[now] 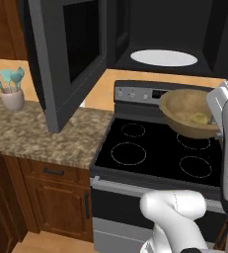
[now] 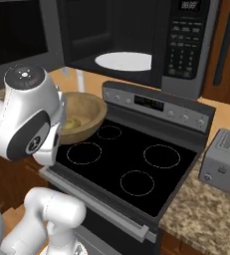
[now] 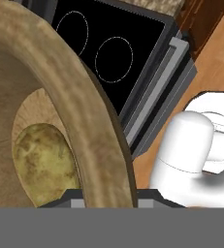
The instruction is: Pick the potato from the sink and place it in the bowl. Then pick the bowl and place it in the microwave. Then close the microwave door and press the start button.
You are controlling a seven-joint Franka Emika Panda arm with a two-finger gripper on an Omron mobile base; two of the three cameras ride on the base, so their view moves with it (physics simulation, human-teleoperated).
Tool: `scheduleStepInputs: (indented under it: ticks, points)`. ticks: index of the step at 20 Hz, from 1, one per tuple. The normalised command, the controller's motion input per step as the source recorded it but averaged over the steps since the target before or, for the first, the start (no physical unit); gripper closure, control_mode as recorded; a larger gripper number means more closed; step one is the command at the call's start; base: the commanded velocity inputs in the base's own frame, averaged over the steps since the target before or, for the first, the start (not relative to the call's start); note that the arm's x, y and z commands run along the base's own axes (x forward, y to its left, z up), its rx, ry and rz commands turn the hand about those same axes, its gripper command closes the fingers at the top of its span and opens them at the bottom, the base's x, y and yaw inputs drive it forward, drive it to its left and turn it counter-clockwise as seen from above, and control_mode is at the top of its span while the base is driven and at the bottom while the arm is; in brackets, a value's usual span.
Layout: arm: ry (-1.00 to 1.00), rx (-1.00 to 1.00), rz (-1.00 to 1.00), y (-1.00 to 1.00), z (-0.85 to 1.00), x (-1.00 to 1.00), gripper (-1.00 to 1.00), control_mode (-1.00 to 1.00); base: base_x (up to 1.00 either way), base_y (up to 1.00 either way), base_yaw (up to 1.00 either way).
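**Tool carries bowl with potato above the stove**

Tool (image 3: 104,201) is clamped on the thick rim of the bowl (image 3: 60,97), the rim running between its tips at the bottom of the hand view. Inside the bowl, at the lower left of that view, lies the potato (image 3: 43,162), resting on the bowl's floor.

From the left base view the bowl (image 1: 189,112) hangs tilted at the right centre of the frame, above the back of the stove (image 1: 155,153) and not touching its black cooktop; the potato (image 1: 200,118) shows as a yellowish lump near its right inner wall. From the right base view the bowl (image 2: 84,115) sits at the left centre, partly behind the white arm.

Above it the microwave (image 2: 186,40) stands open, its white turntable plate (image 1: 163,58) bare. The microwave door (image 1: 68,54) is swung out at the upper left of the left base view, over the countertop (image 1: 36,133). A toaster (image 2: 225,160) stands at the right edge of the right base view.
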Motion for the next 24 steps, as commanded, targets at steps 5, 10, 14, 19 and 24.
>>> scheduleStepInputs:
  ticks: [5,10,14,19,24]
  points:
    - [0.00,0.00,0.00,0.00,0.00,0.00,1.00,1.00,0.51,-0.10,0.37]
    - [0.00,0.00,0.00,0.00,0.00,0.00,1.00,1.00,0.49,-0.31,0.46]
    - [0.00,0.00,0.00,0.00,0.00,0.00,1.00,1.00,0.06,-0.12,0.26]
    - [0.00,0.00,0.00,0.00,0.00,0.00,1.00,1.00,0.00,0.00,0.01]
    - [-0.03,0.00,0.00,0.00,0.11,-0.06,1.00,-1.00,0.00,0.00,0.01]
